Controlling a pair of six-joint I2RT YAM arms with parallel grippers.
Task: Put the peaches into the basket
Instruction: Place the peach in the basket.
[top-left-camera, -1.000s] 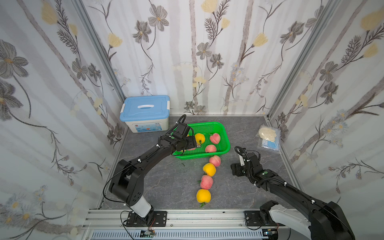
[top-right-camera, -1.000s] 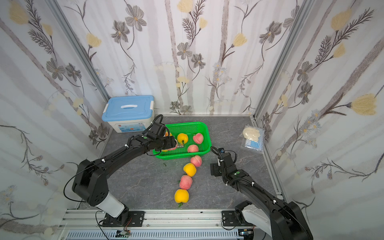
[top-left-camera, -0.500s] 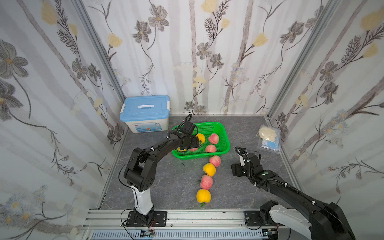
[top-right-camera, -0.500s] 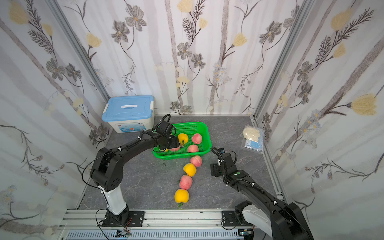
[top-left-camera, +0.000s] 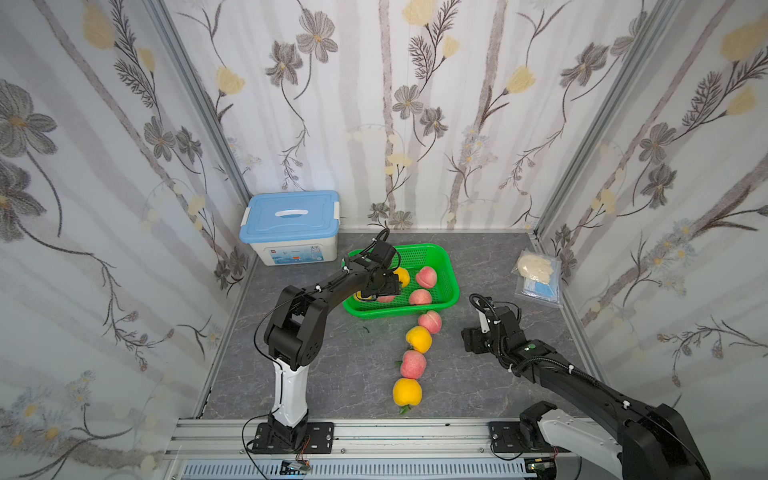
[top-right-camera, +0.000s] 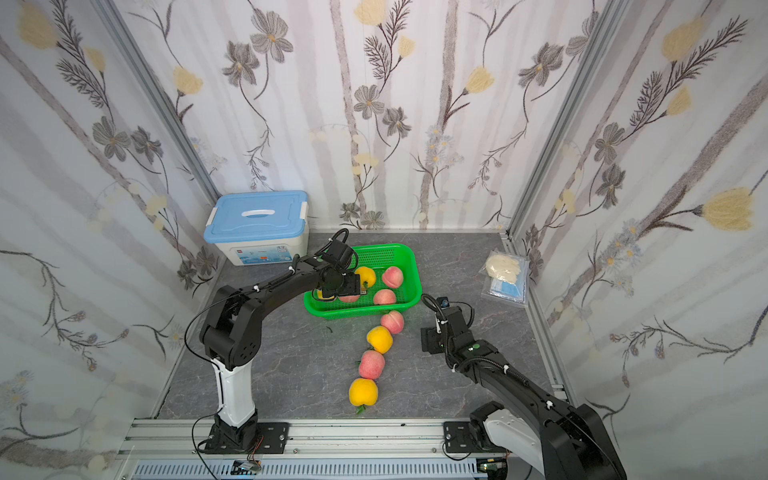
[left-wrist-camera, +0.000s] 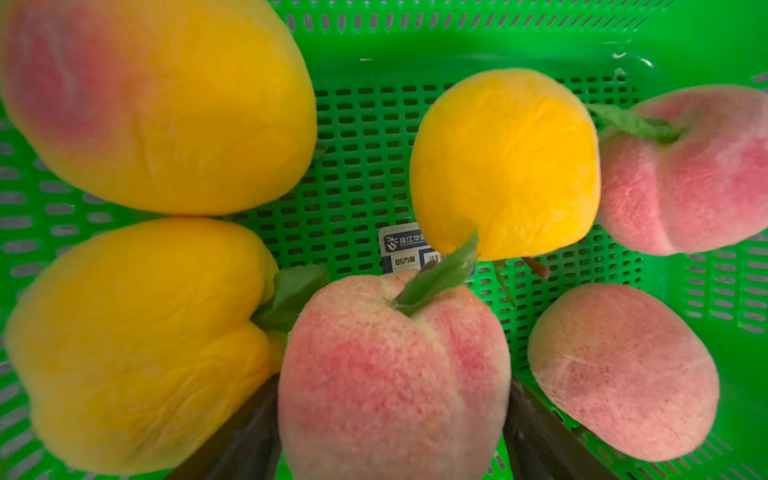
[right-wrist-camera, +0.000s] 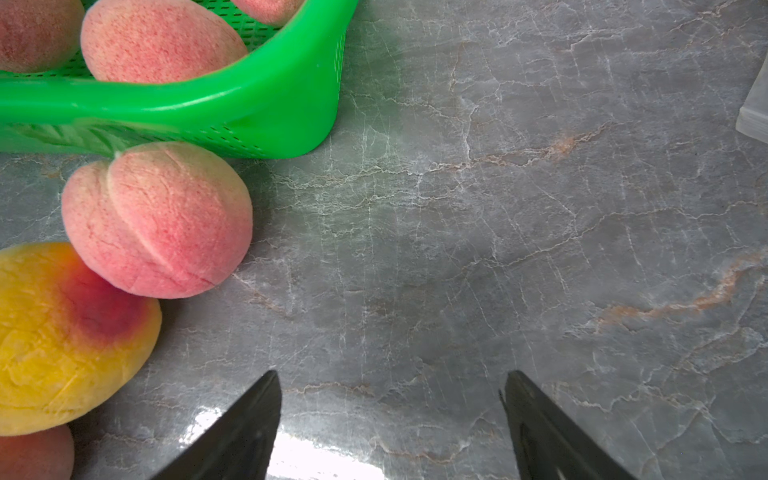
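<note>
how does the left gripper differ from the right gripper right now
The left gripper is down in the basket; the right gripper is over bare table. The left gripper has a pink peach between its fingers; the right gripper's jaws stand open and empty. Both have dark fingers.

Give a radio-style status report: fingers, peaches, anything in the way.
Left fingers open around pink peach, inside basket. Right fingers open, empty. Four peaches lined up on table. Nothing seen blocking.
</note>
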